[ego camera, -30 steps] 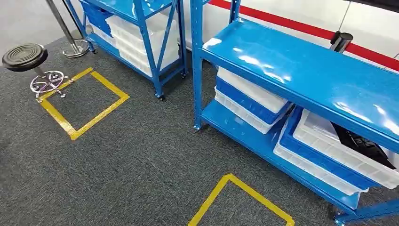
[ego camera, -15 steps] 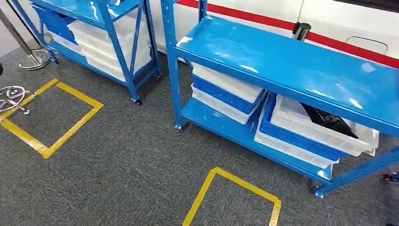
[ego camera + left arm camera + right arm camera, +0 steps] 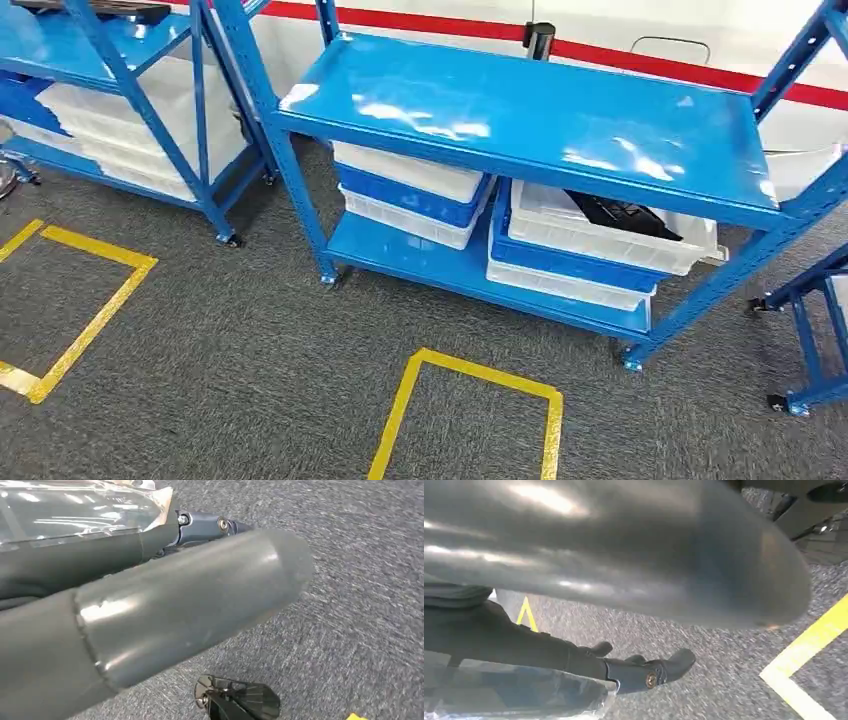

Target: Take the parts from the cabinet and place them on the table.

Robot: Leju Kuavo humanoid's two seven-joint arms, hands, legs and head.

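The blue cabinet rack (image 3: 520,110) stands ahead across the grey carpet in the head view. On its lower shelf, at the right, a white bin (image 3: 600,245) sits on top of a blue and a white one and holds black parts (image 3: 615,213), partly hidden under the upper shelf. My left hand (image 3: 165,610) hangs over the carpet with its thumb apart from the dark fingers (image 3: 200,525), holding nothing. My right hand (image 3: 624,560) hangs the same way, its fingers (image 3: 644,672) stretched out and empty.
A second stack of white and blue bins (image 3: 410,195) fills the shelf's left side. Another blue rack (image 3: 120,60) with bins stands at the left, a third rack's legs (image 3: 820,330) at the right. Yellow tape squares (image 3: 470,400) (image 3: 90,320) mark the carpet.
The whole picture has shifted left, so the camera has turned toward the cabinet rack; the stool has left the view. Nothing on the shelves has moved.
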